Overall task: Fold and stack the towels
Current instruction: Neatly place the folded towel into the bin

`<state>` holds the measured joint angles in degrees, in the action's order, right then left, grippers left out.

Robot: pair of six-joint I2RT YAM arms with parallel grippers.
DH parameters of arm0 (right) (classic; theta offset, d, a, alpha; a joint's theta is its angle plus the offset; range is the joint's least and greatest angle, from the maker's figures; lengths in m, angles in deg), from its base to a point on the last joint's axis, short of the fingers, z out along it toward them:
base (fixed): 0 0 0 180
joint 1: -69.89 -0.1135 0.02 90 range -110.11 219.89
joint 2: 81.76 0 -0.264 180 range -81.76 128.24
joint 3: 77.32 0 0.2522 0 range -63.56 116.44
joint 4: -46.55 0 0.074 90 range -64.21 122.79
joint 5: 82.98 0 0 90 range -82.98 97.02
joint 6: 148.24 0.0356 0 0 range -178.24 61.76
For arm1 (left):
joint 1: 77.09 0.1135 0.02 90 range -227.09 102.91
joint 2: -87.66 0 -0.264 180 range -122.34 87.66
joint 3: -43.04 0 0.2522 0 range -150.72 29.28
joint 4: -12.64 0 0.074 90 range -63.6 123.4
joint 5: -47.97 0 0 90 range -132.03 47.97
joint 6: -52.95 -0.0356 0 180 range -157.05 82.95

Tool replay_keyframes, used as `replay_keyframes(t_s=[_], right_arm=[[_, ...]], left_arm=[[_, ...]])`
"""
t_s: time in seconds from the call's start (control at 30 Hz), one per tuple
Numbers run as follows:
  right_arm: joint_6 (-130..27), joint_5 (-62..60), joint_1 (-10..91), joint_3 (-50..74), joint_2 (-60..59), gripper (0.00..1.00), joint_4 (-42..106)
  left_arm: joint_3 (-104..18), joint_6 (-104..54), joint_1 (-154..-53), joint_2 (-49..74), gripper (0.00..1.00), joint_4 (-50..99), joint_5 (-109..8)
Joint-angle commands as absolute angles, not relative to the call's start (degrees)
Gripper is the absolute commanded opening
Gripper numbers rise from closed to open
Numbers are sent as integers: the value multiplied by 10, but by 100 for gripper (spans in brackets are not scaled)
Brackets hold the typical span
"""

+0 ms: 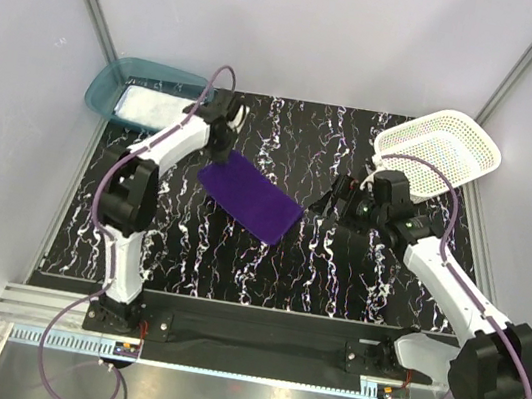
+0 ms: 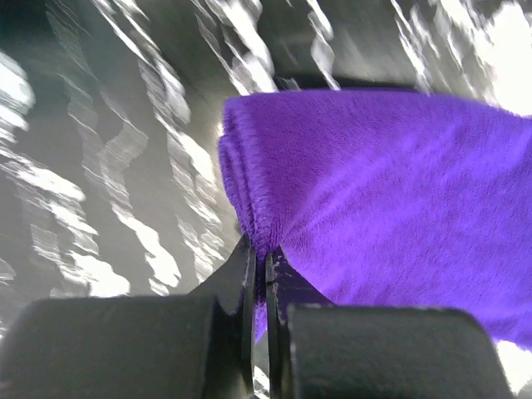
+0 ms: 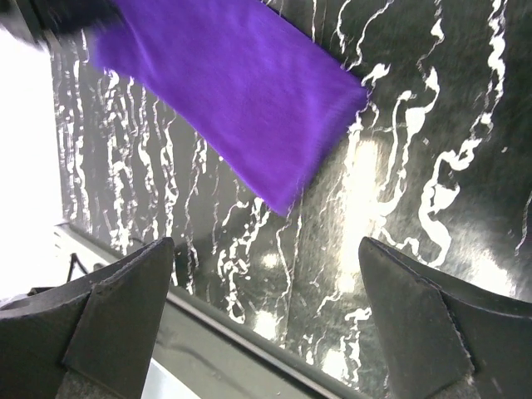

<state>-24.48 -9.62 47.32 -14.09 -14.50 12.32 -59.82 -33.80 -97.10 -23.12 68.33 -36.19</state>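
Note:
A deep purple towel point(image 1: 249, 195) lies folded into a long rectangle on the black marbled table. In the left wrist view the towel point(image 2: 391, 183) fills the right half, with its folded corner pinched between my jaws. My left gripper point(image 2: 259, 253) is shut on that corner, at the towel's far left end point(image 1: 223, 140). My right gripper point(image 1: 330, 202) hovers just right of the towel's near right end, open and holding nothing. In the right wrist view the towel point(image 3: 224, 91) lies ahead of the gripper point(image 3: 266, 245), apart from both fingers. A whitish towel point(image 1: 154, 107) lies in the teal bin.
A teal translucent bin point(image 1: 112, 84) stands at the back left corner. A white mesh basket point(image 1: 441, 151) sits at the back right, close behind my right arm. White walls enclose the table, and its metal front rail point(image 3: 249, 332) shows under the right gripper.

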Motion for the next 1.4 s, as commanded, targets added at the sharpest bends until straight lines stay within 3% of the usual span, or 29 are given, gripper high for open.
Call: replay_keyframes(t_s=[0.0, 0.17, 0.3, 0.77, 1.37], right_arm=[[-282, -70, 470, -95, -121, 100, 130], [-305, -67, 470, -64, -54, 100, 137], [-322, -80, 470, -28, -3, 100, 136], [-356, -66, 471, 50, 96, 100, 120], [-376, -61, 471, 96, 169, 100, 109]], left_arm=[[-728, -414, -937, -273, 0, 742, -285], [-984, -470, -891, -391, 0, 797, -268], [-1062, -512, -850, -444, 0, 779, -260], [-1051, -567, -723, -495, 0, 544, -268], [-1077, -552, -646, -537, 0, 450, -303]])
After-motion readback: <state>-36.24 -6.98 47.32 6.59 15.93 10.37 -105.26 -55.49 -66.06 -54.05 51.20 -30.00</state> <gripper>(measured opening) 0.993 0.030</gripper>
